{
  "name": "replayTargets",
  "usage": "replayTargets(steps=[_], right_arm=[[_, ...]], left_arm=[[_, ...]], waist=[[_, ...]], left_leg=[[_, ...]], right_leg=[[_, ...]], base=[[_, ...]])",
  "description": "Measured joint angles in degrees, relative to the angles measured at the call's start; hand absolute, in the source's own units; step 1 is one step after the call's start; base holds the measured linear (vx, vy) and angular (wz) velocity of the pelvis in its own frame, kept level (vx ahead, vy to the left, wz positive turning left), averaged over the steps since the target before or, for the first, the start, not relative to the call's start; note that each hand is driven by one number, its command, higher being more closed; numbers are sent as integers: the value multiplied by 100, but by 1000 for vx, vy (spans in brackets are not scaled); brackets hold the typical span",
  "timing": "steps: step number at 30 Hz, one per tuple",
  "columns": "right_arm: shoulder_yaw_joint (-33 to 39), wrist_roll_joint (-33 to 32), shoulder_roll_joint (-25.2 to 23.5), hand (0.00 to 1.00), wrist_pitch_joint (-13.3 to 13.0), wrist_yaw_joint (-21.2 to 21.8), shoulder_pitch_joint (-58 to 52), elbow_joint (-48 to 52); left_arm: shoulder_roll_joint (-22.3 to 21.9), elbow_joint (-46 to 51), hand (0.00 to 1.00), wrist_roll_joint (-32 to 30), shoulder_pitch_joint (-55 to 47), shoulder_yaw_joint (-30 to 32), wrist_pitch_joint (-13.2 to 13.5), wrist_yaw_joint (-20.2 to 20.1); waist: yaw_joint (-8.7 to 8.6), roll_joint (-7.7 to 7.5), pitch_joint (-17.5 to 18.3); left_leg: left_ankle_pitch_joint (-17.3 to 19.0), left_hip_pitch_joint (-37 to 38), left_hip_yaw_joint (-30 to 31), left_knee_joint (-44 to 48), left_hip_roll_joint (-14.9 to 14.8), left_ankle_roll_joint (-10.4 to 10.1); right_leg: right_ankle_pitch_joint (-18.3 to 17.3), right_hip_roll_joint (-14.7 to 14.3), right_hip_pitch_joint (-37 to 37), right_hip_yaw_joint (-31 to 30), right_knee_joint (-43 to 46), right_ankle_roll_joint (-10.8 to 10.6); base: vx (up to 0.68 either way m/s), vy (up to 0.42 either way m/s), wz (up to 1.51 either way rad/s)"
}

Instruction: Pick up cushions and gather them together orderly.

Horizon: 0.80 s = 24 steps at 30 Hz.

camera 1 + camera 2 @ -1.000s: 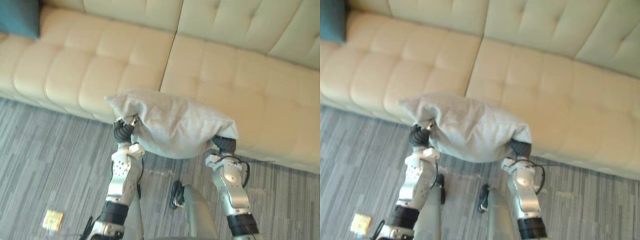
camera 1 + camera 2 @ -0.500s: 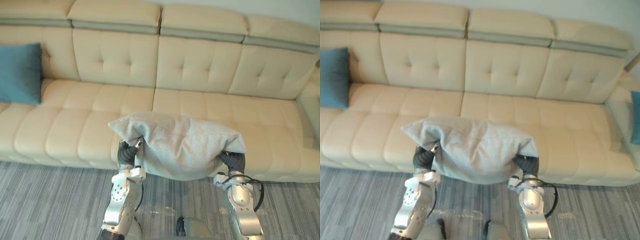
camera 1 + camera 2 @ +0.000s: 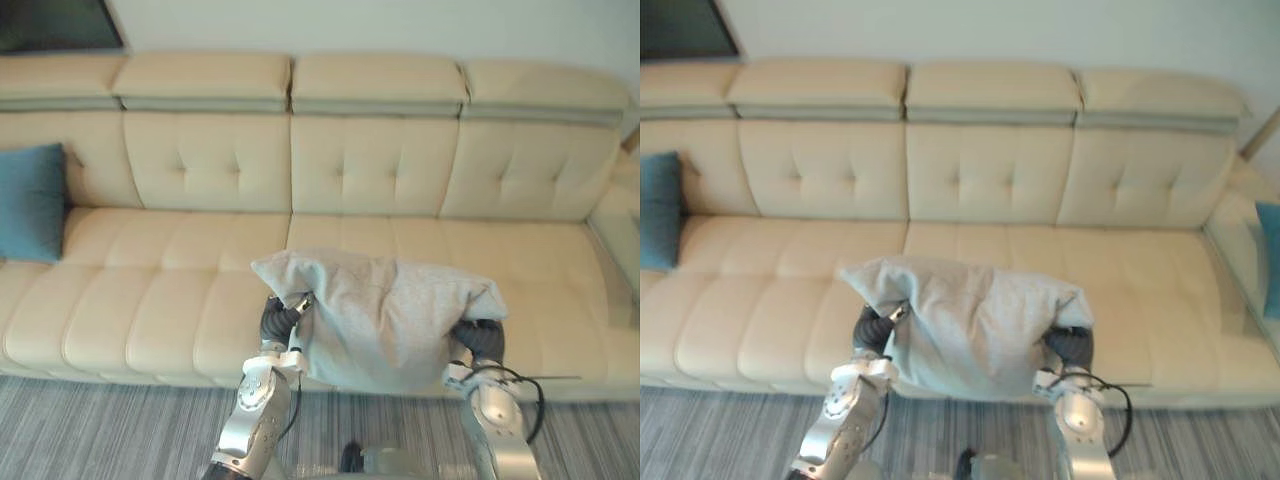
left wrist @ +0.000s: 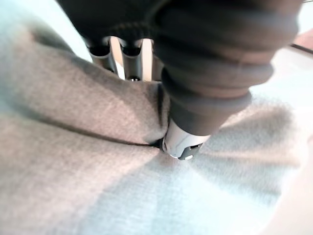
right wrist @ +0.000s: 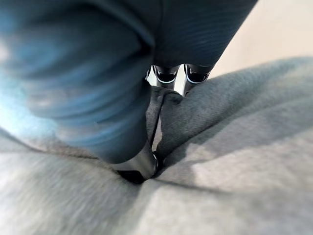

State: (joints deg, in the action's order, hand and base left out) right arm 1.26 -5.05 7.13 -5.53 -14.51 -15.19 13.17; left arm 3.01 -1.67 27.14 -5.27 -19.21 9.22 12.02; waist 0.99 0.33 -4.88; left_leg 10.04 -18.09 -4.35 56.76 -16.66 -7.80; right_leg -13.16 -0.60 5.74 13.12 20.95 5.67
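Pinching the grey cushion [image 3: 385, 310] at either end, the left hand [image 3: 277, 320] and right hand [image 3: 484, 341] hold it at lower centre, before the cream sofa [image 3: 200, 160]; a teal cushion [image 3: 30, 200] sits at far left.

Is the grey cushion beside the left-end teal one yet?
No: left hand and right hand hold the grey cushion up, far from the teal cushion at the sofa's left end.

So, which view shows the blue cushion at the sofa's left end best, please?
Left eye view: the blue cushion shows almost whole. The right eye view cuts it at the edge; the wrist views face the grey cushion.
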Motion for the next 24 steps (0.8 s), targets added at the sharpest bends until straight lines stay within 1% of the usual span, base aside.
replayTargets(steps=[1, 2, 3, 4, 5, 6, 7, 8, 9, 10, 11, 12, 13, 14, 16, 18, 20, 22, 24], right_arm=[[2, -1, -2, 100, -23, -2, 31, 94], [4, -2, -13, 100, -30, -9, 69, 150], [5, -4, -12, 100, -48, -12, 92, 172], [15, -7, -13, 100, -49, -13, 104, 171], [33, -7, -12, 100, -49, -15, 117, 169], [56, 3, -9, 100, -48, -61, 123, 135], [104, 1, -16, 100, -42, -62, 124, 98], [129, 1, -40, 100, -35, -61, 135, 33], [142, 1, -161, 100, -16, -61, 121, -91], [153, 1, -202, 100, -3, -61, 122, -122], [206, 0, -313, 100, -1, -51, 139, -235], [238, 0, -366, 100, 7, -31, 180, -338], [257, -1, -380, 100, 7, -16, 182, -349], [261, -1, -381, 100, 7, -9, 203, -381], [274, -4, -380, 100, 8, -8, 346, -558], [295, -3, -371, 100, 8, -8, 457, -703], [296, -3, -351, 100, 8, -6, 659, -962], [287, 1, -291, 100, 18, 26, 911, -1227], [253, 6, -231, 100, 36, 53, 1051, -1328]], left_arm=[[-6, 1, 100, -1, 9, 0, 0, -3], [-14, 1, 100, -1, 5, -3, -7, -3], [-38, 1, 100, -1, 1, -3, -17, -3], [-50, 2, 100, -2, 3, -3, -18, -3], [-64, 17, 100, -2, 4, -4, -18, -2], [-89, 30, 100, -60, 3, -28, -25, 0], [-99, 30, 100, -62, 2, -74, -24, 0], [-74, 30, 100, -62, 7, -90, -29, -1], [-31, 29, 100, -62, -2, -96, -78, -1], [-24, 29, 100, -63, -2, -96, -88, -1], [-5, 29, 100, -62, -1, -97, -88, -1], [34, 29, 100, -62, -1, -114, -88, -1], [43, 29, 100, -62, 0, -124, -86, -1], [46, 29, 100, -62, 0, -128, -79, -1], [72, 28, 100, -63, 1, -132, -76, -1], [91, 28, 100, -64, 1, -139, -76, -1], [200, 29, 100, -68, 3, -167, -78, -1], [428, 29, 100, -116, 9, -203, -88, -1], [486, 28, 100, -125, 12, -203, -91, 1]], waist=[[6, 24, 25], [17, 43, 39], [56, 38, 35], [74, 27, 46], [96, 33, 64], [123, 78, 92], [111, 116, 125], [106, 79, 139], [93, -124, 176], [92, -177, 199], [96, -295, 261], [96, -377, 300], [100, -388, 307], [100, -389, 308], [99, -392, 311], [98, -389, 313], [79, -403, 323], [54, -409, 328], [46, -408, 328]], left_leg=[[87, -181, -108, 44, -22, 145], [177, -281, -206, -121, -33, 289], [281, -365, -285, -584, -28, 413], [307, -359, -274, -1089, 21, 449], [306, -260, -276, -1694, 58, 444], [151, -58, -248, -2670, 127, 354], [-124, 68, -183, -3138, 194, 415], [-328, 152, -161, -3279, 298, 109], [-387, 271, -294, -3495, 501, 134], [-393, 283, -324, -3543, 556, 145], [-433, 344, -445, -3697, 696, 205], [-479, 439, -555, -3871, 841, 274], [-488, 466, -609, -3915, 886, 287], [-509, 527, -632, -4018, 1010, 320], [-541, 606, -707, -4191, 1116, 370], [-576, 635, -732, -4306, 1176, 422], [-687, 686, -751, -4550, 1232, 455], [-905, 765, -750, -4932, 1314, 465], [-1033, 815, -723, -5163, 1340, 470]], right_leg=[[-30, -4, -60, -28, -25, 4], [-33, -5, -103, -77, -60, 0], [-45, -2, -181, -173, -138, -21], [-50, 14, -193, -223, -163, -50], [-47, 23, -179, -257, -173, -100], [-45, 20, -177, -298, -204, -194], [-78, 18, -178, -333, -202, -297], [-114, 98, -175, -396, -149, -369], [-113, 276, -162, -509, -150, -526], [-96, 324, -156, -547, -181, -562], [-40, 455, -161, -656, -321, -668], [8, 577, -180, -769, -435, -762], [26, 616, -184, -807, -473, -792], [81, 690, -191, -887, -587, -880], [141, 771, -203, -985, -725, -964], [198, 801, -217, -1030, -853, -981], [287, 819, -208, -1064, -1038, -995], [445, 817, -216, -1085, -1267, -992], [533, 806, -263, -1088, -1421, -990]], base=[[169, 12, -21], [180, 72, -27], [142, 92, -29], [134, 111, -30], [132, 180, -27], [173, 253, -23], [182, 272, -18], [164, 222, -10], [127, 161, -8], [151, 204, -11], [145, 217, -15], [128, 215, -17], [100, 185, -17], [57, 155, -14], [39, 125, -17], [13, 63, -9], [0, 27, -6], [17, 5, -6], [15, 0, -1]])
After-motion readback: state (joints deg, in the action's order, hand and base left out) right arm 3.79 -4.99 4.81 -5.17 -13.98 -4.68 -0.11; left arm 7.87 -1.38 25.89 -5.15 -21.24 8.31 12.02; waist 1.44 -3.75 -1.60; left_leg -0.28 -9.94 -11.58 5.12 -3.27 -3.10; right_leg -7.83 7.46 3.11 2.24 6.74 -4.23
